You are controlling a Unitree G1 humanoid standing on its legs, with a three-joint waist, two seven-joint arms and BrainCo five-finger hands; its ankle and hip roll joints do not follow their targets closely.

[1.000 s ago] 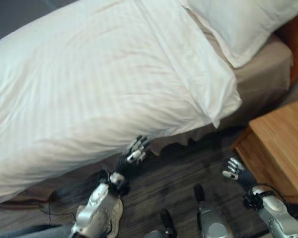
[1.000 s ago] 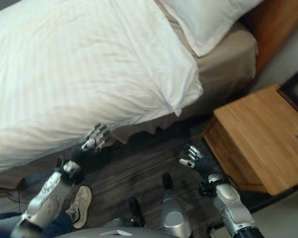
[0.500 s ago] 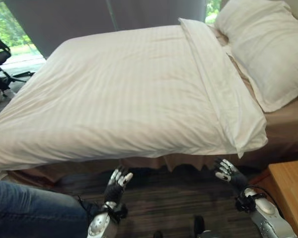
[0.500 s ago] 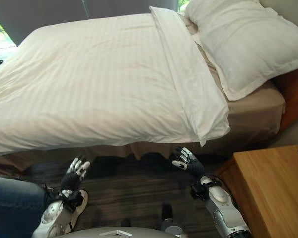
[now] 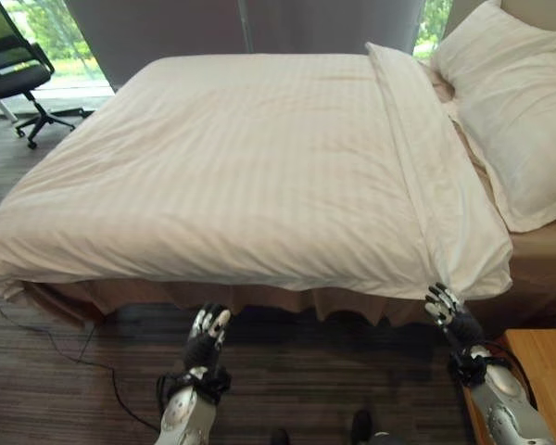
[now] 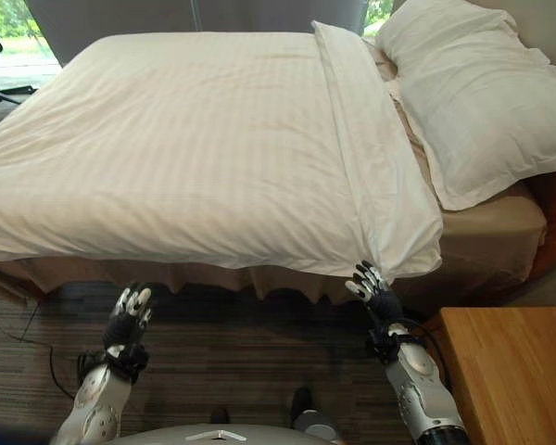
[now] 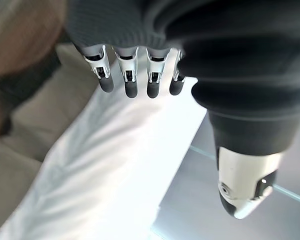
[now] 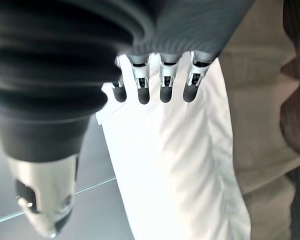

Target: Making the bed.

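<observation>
A white striped duvet [image 5: 250, 158] lies spread flat over the bed, with its top edge folded back in a band [image 5: 426, 158] near the head. A large white pillow [image 5: 524, 111] rests on the tan sheet [image 5: 542, 255] at the head end. My left hand [image 5: 207, 336] hangs open below the duvet's near edge, over the floor, touching nothing. My right hand [image 5: 450, 311] is open too, just under the duvet's near right corner [image 5: 486, 278]. Both wrist views show straight fingers [image 7: 130, 80] [image 8: 162, 82] with the white duvet beyond them.
A wooden nightstand [image 6: 510, 371] stands at the lower right, close to my right arm. A tan pleated bed skirt [image 5: 287, 301] hangs along the near side. A black office chair [image 5: 18, 79] stands at the far left by the window. Dark striped carpet [image 5: 65, 371] covers the floor.
The camera has swung up and the whole bed has come into view. The right hand has risen toward the duvet's near edge, up to its corner. A person's blue-clad leg at lower left has gone.
</observation>
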